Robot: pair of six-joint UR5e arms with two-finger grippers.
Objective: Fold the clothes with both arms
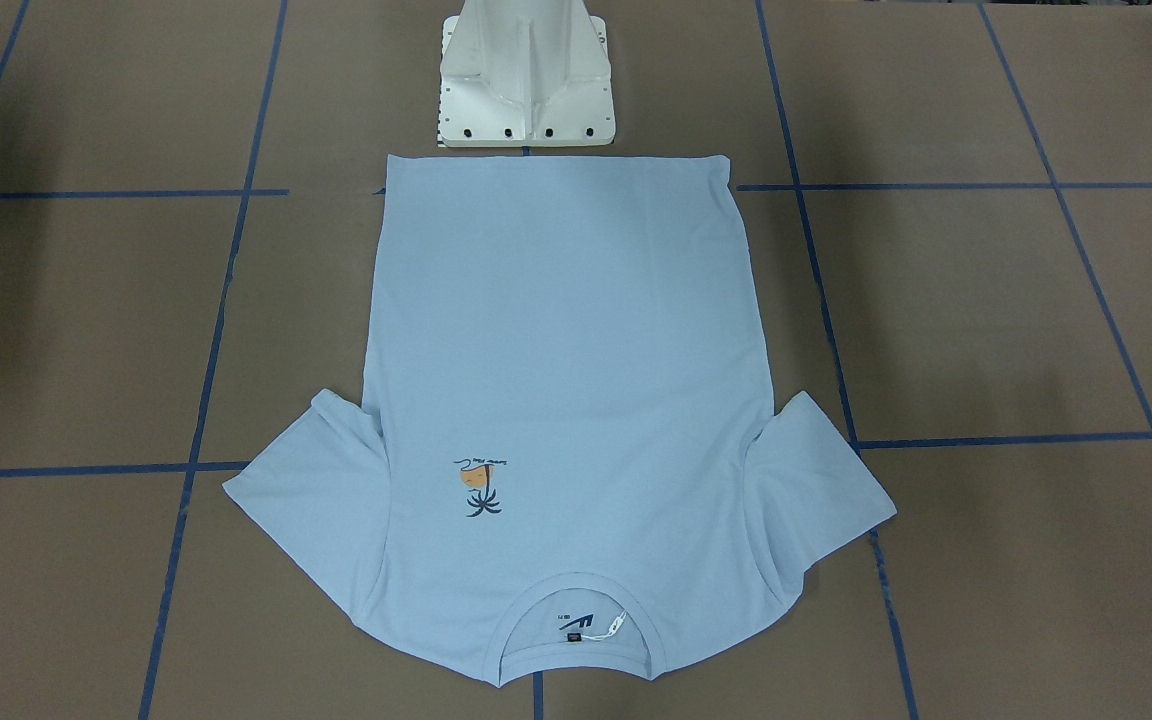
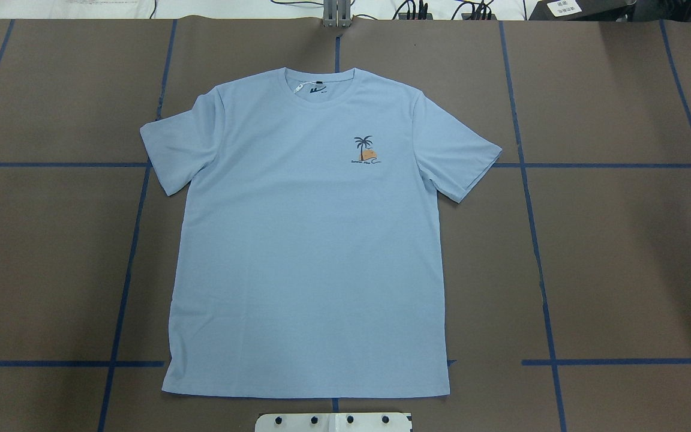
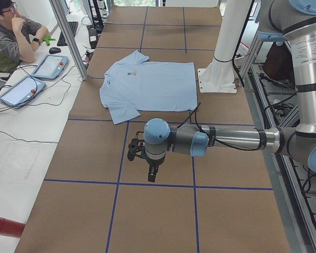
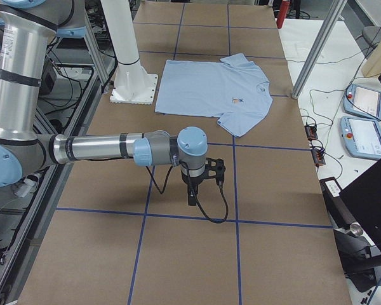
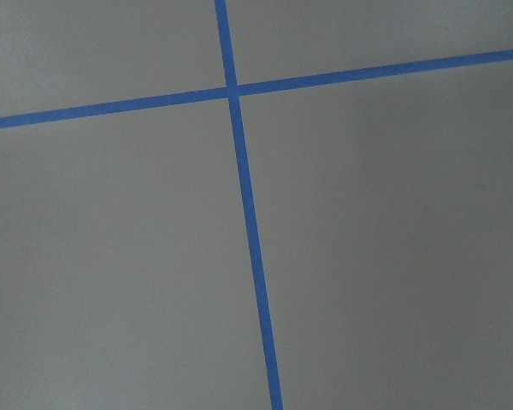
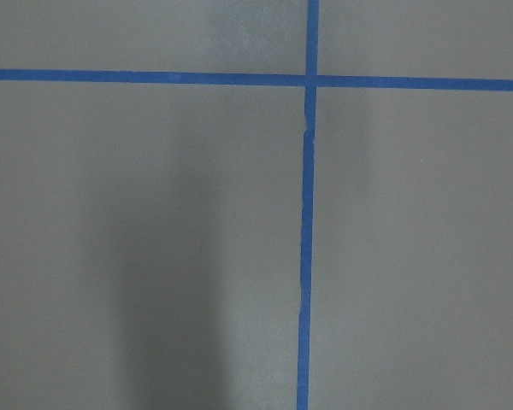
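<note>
The clothes are one light blue T-shirt (image 2: 309, 240) lying flat and face up in the middle of the brown table, collar away from the robot, hem by the white pedestal. Its palm-tree print (image 2: 364, 150) shows on the chest, also as print (image 1: 481, 487). Both sleeves are spread out. My left gripper (image 3: 150, 171) hangs over bare table far off to the shirt's side; I cannot tell whether it is open or shut. My right gripper (image 4: 192, 194) hangs likewise off the other side; cannot tell its state. Both wrist views show only table and blue tape lines.
The white pedestal base (image 1: 526, 80) stands just behind the shirt's hem. Blue tape lines (image 2: 525, 168) grid the brown table. A seated person (image 3: 10, 39), tablets (image 3: 50, 66) and cables are on the white bench beyond the collar side.
</note>
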